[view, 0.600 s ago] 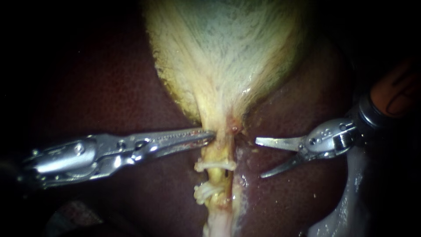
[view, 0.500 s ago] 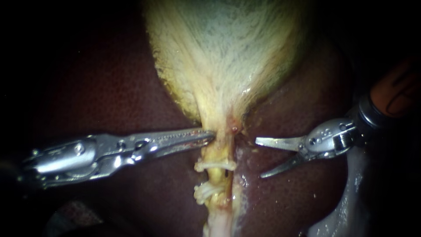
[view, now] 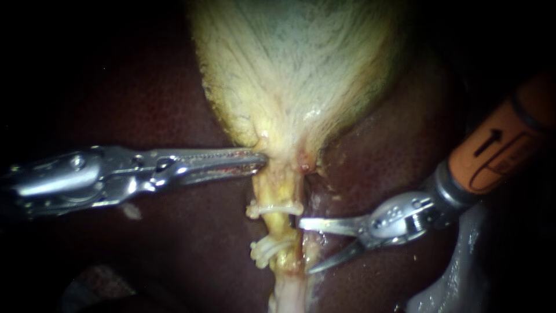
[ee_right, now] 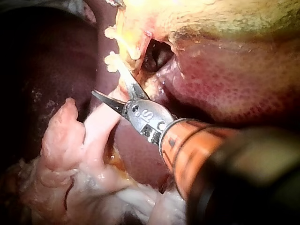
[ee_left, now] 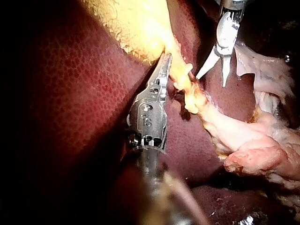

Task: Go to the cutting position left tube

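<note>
Right instrument [view: 305, 246] has come in leftward and nearer: its blades, which stood well to the right of the tube [view: 282, 227], now reach it. They are spread wide and grip nothing. The far blade lies level, and its tip touches the tube's right side in the stretch between the far clip [view: 273, 208] and the near clip [view: 267, 249], both white. The near blade slants toward the near left, its tip just right of the tube, nearer than the near clip. The tube is pale yellow and runs straight toward the near side from the gallbladder [view: 295, 75], over the dark liver [view: 145, 104]. Left instrument [view: 263, 160] and the tissue have shifted together in the endoscope view, so it keeps its place on the tissue. Its jaws are narrow, closed on the left edge of the gallbladder's neck, just beyond the far clip. In the right wrist view one blade lies against the tube by the clips, and the other splays away over pale loose tissue [ee_right: 70, 140].
</note>
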Motion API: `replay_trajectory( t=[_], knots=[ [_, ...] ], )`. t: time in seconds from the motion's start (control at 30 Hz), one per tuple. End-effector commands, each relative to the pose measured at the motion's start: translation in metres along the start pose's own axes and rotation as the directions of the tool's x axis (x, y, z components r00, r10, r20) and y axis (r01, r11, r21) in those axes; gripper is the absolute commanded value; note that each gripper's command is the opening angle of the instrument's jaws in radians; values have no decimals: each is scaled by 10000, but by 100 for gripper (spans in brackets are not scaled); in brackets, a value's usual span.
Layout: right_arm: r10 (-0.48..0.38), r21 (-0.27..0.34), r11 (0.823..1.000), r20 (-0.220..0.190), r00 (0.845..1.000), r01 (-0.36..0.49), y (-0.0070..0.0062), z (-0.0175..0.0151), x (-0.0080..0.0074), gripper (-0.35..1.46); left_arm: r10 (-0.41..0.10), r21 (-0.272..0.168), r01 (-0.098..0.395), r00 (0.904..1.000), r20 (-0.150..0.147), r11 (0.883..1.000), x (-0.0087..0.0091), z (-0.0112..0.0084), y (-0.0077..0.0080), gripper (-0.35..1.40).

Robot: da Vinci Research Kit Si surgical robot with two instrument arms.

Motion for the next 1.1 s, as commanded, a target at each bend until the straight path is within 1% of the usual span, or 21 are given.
replay_trajectory(
  t=[0.03, 0.1, 0.2, 0.3, 0.43, 0.6, 0.87, 0.97, 1.1],
  knots=[
    [40, 74, 10000, 107, 9999, -40, 0, 5, -4, 143, 64, -8, -64, 10000, 10, 10000, -1, -2, -3, -3],
    [4, 149, 9999, 246, 9997, -8, 2, 14, -12, 143, 61, -19, -61, 10000, 9, 10000, -3, -5, -7, -3],
    [44, 152, 9999, 426, 9991, -51, 6, 18, -21, 143, 55, -33, -55, 10000, 38, 10000, -6, -9, -14, -3],
    [47, 24, 10000, 482, 9988, -48, 12, 15, -25, 142, 62, -68, -62, 10000, 39, 10000, -7, -15, -21, -3],
    [71, -102, 9999, 506, 9987, -66, 16, 9, -25, 142, 75, 2, -75, 10000, 39, 10000, -7, -19, -28, -3],
    [102, -125, 9999, 601, 9981, -95, 19, 2, -24, 138, 89, 32, -89, 10000, 40, 10000, -7, -21, -32, -3],
    [117, -203, 9997, 612, 9981, -105, 22, 17, -22, 138, 96, 24, -96, 9999, 42, 10000, -8, -21, -37, -3],
    [122, -27, 9999, 576, 9983, -121, 22, 24, -20, 140, 93, 54, -94, 9999, 71, 9999, -8, -21, -38, -3],
    [63, 347, 9994, 535, 9985, -81, 16, 39, -19, 140, 95, 58, -95, 9999, 71, 9999, -8, -20, -37, -3]
  ],
)
